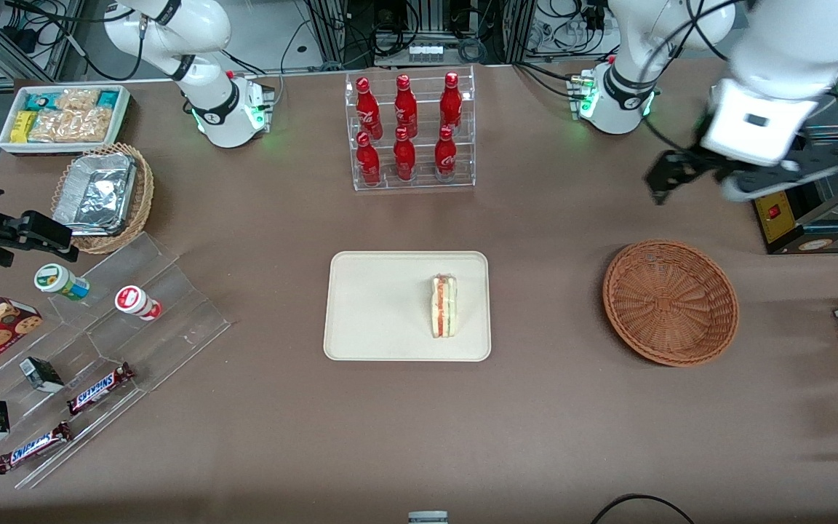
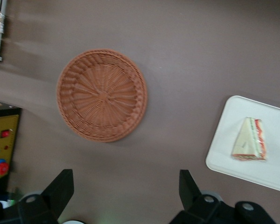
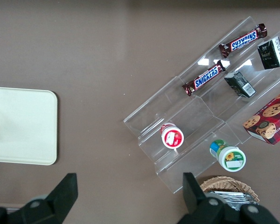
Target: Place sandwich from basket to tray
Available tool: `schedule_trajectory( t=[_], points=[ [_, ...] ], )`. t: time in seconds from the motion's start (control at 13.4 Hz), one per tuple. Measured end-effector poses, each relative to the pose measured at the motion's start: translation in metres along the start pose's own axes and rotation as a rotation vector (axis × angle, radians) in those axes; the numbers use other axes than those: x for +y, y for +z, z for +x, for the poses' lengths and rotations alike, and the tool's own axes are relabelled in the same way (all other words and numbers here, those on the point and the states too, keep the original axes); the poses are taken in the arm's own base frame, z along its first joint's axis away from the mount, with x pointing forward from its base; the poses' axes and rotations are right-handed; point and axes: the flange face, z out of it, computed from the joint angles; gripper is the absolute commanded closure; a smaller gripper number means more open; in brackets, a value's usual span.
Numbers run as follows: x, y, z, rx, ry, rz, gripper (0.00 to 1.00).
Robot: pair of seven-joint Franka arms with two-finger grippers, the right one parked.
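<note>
Lying on tray [image 1: 375, 306]: 1 sandwich [image 1: 444, 306]; claw [image 2: 126, 189] spread.

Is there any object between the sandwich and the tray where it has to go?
No. The sandwich already lies on the tray, and the basket holds nothing. The gripper is open, above the table, farther from the front camera than the basket.

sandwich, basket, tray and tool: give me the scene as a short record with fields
sandwich: lies on its side on the tray, near the tray's edge toward the working arm's end
basket: nothing in it, sits on the table beside the tray, toward the working arm's end
tray: holds only the sandwich
tool: open, holds nothing, in the air above the table, farther from the front camera than the basket
task state: sandwich already on the tray
</note>
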Motion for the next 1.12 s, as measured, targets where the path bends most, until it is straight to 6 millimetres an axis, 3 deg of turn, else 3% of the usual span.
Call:
schedule_trajectory(
  t=[0.22,0.37,0.75,1.12],
  points=[
    [-0.055,-0.001,0.023,-0.002,0.024,-0.009,0.0],
    [-0.074,-0.002,0.028,-0.013,0.047,-0.044,0.0],
    [-0.062,0.002,0.023,-0.023,0.076,-0.038,0.0],
    [-0.073,0.006,0.026,-0.042,0.123,-0.031,0.0]
  ],
)
